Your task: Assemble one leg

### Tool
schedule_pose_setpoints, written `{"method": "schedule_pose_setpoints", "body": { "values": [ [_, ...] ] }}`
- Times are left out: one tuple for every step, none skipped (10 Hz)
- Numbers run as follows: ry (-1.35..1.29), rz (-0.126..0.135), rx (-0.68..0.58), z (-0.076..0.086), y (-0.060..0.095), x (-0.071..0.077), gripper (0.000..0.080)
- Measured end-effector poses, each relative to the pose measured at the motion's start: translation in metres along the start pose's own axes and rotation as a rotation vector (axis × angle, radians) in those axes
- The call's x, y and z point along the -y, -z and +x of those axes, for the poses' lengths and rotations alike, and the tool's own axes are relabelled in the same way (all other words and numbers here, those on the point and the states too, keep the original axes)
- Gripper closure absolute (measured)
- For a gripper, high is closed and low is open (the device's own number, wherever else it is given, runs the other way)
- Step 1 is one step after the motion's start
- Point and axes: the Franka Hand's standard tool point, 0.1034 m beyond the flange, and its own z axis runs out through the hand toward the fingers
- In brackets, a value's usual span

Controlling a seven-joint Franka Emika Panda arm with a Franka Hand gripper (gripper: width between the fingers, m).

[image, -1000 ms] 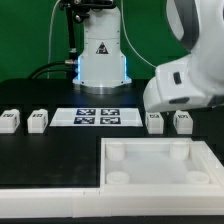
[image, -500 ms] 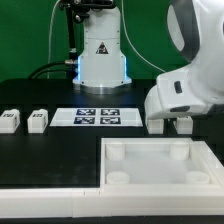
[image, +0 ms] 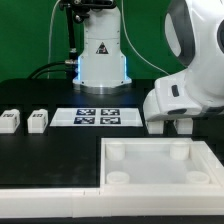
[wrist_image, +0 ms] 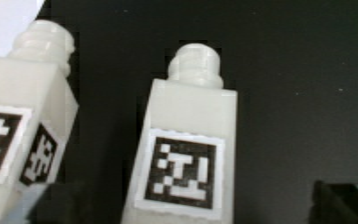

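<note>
Though over the leg (wrist_image: pixel 194 140), fingers unclear.

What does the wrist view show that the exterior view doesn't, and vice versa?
Wrist view only: close up, the printed tag and rounded end stud on one leg and on its neighbour. Exterior view only: the tray, most of the marker board, the arm, plus a third leg and a fourth leg at that view's left. Both: the black table and, apparently, those first two legs, half hidden under the arm in the exterior view.
</note>
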Motion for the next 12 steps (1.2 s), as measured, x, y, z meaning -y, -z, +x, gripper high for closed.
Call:
{"method": "schedule_pose_setpoints", "body": {
  "values": [
    [0.0, 0.0, 0.001, 0.0, 0.0, 0.0, 0.0426],
    [0.0, 0.0, 0.002, 0.0, -0.001, 0.0, 0.0426],
    [0.0, 0.0, 0.002, 0.0, -0.001, 0.0, 0.0511],
    [0.0, 0.0, 0.002, 0.0, -0.001, 0.0, 0.0511],
    [0.0, 0.0, 0.002, 0.0, -0.001, 0.0, 0.0511],
    [0.0, 0.0, 0.002, 0.0, -0.001, 0.0, 0.0511],
    [0.0, 0.0, 0.002, 0.0, -0.001, 0.0, 0.0511],
    [0.0, 0.0, 0.002, 0.0, -0.001, 0.0, 0.0511],
    [0.0, 0.0, 0.002, 0.0, -0.001, 0.0, 0.0511],
    [0.01, 0.001, 0.008, -0.002, 0.004, -0.002, 0.0509],
    [0.02, 0.004, -0.003, -0.005, 0.022, -0.006, 0.0509],
    [0.035, 0.002, -0.028, -0.011, 0.043, -0.01, 0.0509]
  ]
}}
